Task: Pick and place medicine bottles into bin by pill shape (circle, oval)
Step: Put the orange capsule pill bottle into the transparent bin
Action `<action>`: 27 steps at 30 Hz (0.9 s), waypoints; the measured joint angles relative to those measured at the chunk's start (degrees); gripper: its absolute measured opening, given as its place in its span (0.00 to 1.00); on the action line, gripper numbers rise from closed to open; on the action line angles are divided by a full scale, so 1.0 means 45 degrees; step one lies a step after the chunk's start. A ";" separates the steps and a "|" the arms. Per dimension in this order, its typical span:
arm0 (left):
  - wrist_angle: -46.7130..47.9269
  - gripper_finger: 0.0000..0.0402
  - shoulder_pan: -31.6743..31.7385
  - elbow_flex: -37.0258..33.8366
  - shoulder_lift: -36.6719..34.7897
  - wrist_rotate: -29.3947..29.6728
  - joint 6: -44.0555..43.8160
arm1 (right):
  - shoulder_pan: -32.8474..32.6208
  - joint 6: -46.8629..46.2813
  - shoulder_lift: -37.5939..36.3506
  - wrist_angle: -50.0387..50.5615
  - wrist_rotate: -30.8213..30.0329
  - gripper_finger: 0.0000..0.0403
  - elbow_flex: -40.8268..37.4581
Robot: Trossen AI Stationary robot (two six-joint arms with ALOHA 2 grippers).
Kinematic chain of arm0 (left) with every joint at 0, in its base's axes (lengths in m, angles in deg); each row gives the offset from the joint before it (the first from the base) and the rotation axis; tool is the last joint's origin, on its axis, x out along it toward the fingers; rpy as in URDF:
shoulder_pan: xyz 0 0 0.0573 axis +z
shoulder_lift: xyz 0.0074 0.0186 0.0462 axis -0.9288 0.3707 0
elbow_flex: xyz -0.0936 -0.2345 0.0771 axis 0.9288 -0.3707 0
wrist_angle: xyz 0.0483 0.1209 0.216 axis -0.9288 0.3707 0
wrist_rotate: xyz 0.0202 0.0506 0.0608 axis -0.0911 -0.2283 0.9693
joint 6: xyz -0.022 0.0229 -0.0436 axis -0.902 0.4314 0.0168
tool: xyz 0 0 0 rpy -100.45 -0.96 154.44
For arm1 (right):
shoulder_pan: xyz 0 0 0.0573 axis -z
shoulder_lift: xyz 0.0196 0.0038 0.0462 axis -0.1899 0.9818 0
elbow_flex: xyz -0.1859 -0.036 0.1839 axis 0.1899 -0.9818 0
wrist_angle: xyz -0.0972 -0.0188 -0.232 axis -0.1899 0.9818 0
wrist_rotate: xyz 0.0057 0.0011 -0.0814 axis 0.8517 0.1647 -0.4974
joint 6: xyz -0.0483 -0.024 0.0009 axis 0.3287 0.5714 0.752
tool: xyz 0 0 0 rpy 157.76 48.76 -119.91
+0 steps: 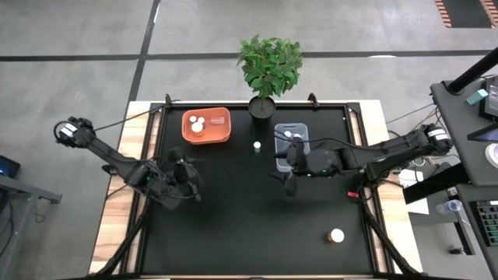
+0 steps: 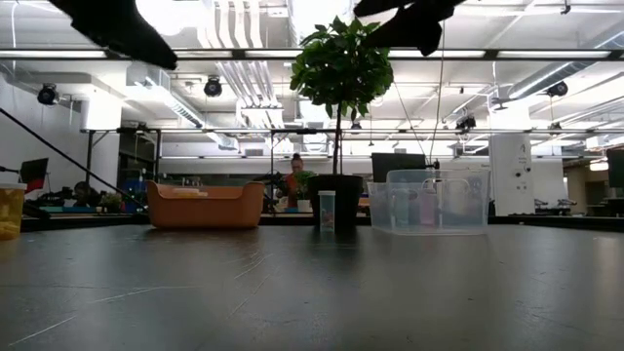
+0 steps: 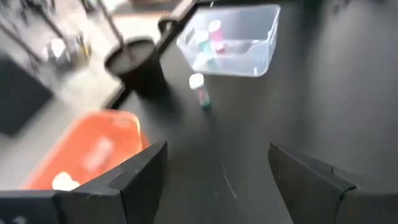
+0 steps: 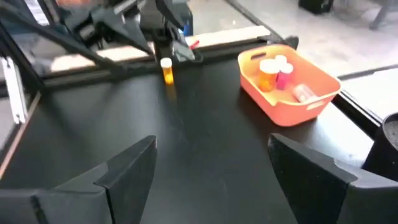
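I see both grippers wide open and empty: left gripper (image 1: 180, 173) near the orange bin (image 1: 206, 126), right gripper (image 1: 286, 167) just beside the clear bin (image 1: 291, 134).

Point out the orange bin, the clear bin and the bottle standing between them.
orange bin (image 1: 220, 115): high view, bare floor at its right end.
clear bin (image 2: 437, 230): low view, front wall near its base.
bottle (image 1: 257, 145): high view, its white cap.
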 joint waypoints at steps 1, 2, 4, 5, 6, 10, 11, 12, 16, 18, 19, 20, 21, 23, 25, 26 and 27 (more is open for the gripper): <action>0.0399 0.65 0.0010 0.0000 -0.0058 -0.0152 -0.0807 | 0.0001 0.0003 0.0205 0.0351 -0.0006 0.74 0.0256; 0.0950 0.65 0.0041 0.0005 -0.0125 -0.0397 -0.1687 | 0.0004 0.0027 0.0392 0.0620 -0.0006 0.74 0.0474; 0.2437 0.65 0.0060 0.0005 -0.0201 -0.0980 -0.3662 | 0.0005 0.0189 0.0748 0.0752 -0.0005 0.74 0.0827; 0.3302 0.65 0.0066 0.0005 -0.0197 -0.1312 -0.4834 | 0.0005 0.0325 0.0893 0.0839 -0.0005 0.74 0.0941; 0.4264 0.65 0.0077 0.0005 -0.0156 -0.1623 -0.6116 | 0.0005 0.0409 0.1043 0.0892 -0.0010 0.74 0.1034; 0.8261 0.65 0.0087 -0.0018 0.0257 -0.3473 -1.1481 | 0.0005 0.0681 0.1512 0.0949 0.0002 0.74 0.1244; 0.8986 0.65 0.0087 -0.0060 0.0418 -0.4166 -1.2688 | 0.0005 0.0744 0.1595 0.0928 0.0002 0.74 0.1262; 0.9532 0.65 0.0087 -0.0120 0.0597 -0.4916 -1.3691 | 0.0024 0.0789 0.1650 0.0918 0.0001 0.74 0.1261; 1.0153 0.65 0.0070 -0.0514 0.1276 -0.7152 -1.5334 | 0.0200 0.0784 0.1720 0.0898 0.0019 0.74 0.1086; 0.9954 0.64 0.0063 -0.0525 0.1590 -0.7275 -1.5151 | 0.0310 0.0786 0.1712 0.0956 0.0017 0.74 0.0962; 0.9838 0.63 0.0063 -0.0527 0.1718 -0.7278 -1.5115 | 0.0373 0.0777 0.1684 0.0920 0.0019 0.74 0.0923; 0.9778 0.63 0.0063 -0.0558 0.1850 -0.7285 -1.5108 | 0.0431 0.0774 0.1626 0.0887 0.0021 0.74 0.0872; 0.9735 0.62 0.0063 -0.0589 0.1982 -0.7321 -1.5108 | 0.0464 0.0778 0.1569 0.0917 0.0019 0.74 0.0831; 0.9695 0.60 0.0063 -0.0593 0.2190 -0.7362 -1.5107 | 0.0495 0.0774 0.1533 0.0849 0.0005 0.74 0.0825; 0.9556 0.58 0.0063 -0.0593 0.2272 -0.7371 -1.5083 | 0.0480 0.0774 0.1508 0.0885 0.0027 0.74 0.0822; 0.9418 0.57 0.0063 -0.0593 0.2308 -0.7374 -1.5087 | 0.0481 0.0773 0.1508 0.0879 0.0034 0.74 0.0820; 0.9378 0.57 0.0063 -0.0595 0.2350 -0.7375 -1.5114 | 0.0479 0.0731 0.1506 0.0878 0.0034 0.74 0.0820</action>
